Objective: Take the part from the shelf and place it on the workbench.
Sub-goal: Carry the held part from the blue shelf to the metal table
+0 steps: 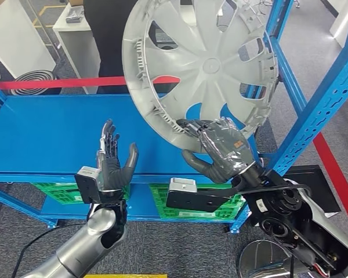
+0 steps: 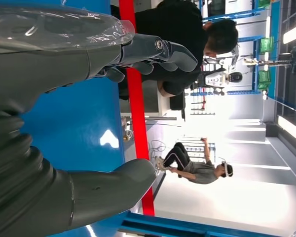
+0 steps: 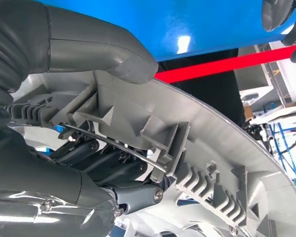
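Blue shelf (image 1: 54,133) fills the bkgd, w/ a red barrier tape (image 1: 54,83) and a white cabinet (image 1: 78,46) beyond. Left hand (image 1: 113,159) is raised over the shelf deck, fingers spread, holding nothing. To its right, the part (image 1: 200,66), a grey wheel cover, is tilted up on edge, back face toward the head cam, clear of the deck. Right hand (image 1: 220,152) grips its lower rim from below: thumb on the outer rim and fingers hooked inside, per the right wrist view (image 3: 101,49). Part lies up and right of the left hand, so the right hand is nearer and carries it alone. Workbench not seen; judge the carry still ahead.
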`<state>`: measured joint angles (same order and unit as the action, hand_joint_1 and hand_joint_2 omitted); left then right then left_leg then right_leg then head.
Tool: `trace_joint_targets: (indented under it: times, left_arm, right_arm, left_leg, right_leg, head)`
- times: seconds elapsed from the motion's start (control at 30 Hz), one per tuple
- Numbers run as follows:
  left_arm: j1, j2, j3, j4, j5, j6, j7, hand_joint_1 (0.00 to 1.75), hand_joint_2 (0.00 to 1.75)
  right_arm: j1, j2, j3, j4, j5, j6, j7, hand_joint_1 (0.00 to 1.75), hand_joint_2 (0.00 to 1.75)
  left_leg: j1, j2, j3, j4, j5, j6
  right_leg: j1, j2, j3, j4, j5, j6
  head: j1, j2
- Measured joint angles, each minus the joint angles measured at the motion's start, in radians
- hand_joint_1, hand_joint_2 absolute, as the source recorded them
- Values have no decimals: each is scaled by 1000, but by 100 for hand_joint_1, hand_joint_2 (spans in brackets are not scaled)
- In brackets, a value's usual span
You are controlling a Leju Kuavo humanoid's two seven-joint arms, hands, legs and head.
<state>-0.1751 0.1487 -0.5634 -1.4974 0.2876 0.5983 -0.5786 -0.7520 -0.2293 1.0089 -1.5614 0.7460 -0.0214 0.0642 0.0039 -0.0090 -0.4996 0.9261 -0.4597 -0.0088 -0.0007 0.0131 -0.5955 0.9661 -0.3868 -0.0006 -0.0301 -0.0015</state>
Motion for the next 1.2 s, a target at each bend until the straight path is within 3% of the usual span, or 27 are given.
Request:
trace_joint_targets:
  times: [1.2]
  left_arm:
    - [13, 2, 0, 0, 42, 3, -39, 0, 175]
  right_arm:
    - [3, 0, 15, 0, -27, -23, -10, 175, 175]
  left_leg:
    - [0, 0, 0, 0, 0, 0]
  right_leg:
    - [0, 0, 0, 0, 0, 0]
  head:
    - [0, 0]
